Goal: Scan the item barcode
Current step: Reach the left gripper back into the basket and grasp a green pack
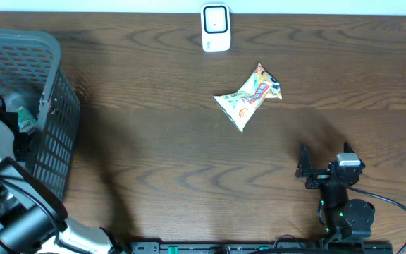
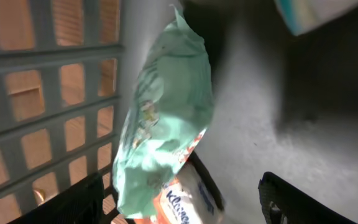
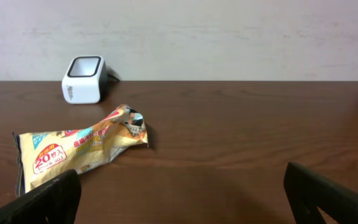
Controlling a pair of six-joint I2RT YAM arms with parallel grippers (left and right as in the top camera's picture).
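The left gripper (image 2: 179,186) is seen spread inside the basket (image 1: 55,99), its two dark fingers (image 2: 67,202) set wide apart at the near edge of the wrist view. The lower end of a green packet (image 2: 160,118) is found between them, close to one finger and well clear of the other, so it is not pinched. This packet is propped upright against the basket's grid wall, and a tissue pack (image 2: 188,202) is partly covered by its lower end on the grey basket floor. A pale pack corner is glimpsed further in, too blurred to be named. The basket is placed at the left edge of the table (image 1: 154,141). The right gripper (image 1: 325,152) is held well above the near right part of the table, with its fingers parted as wide as can be seen and nothing between them. Further away and to its left, a crumpled yellow snack packet (image 1: 249,95) is laid flat on the wood — apart from everything else. Beyond it, a white scanner (image 1: 216,28) is stood at the far edge near the middle, close to the wall (image 3: 229,37). No barcode can be made out on either packet.
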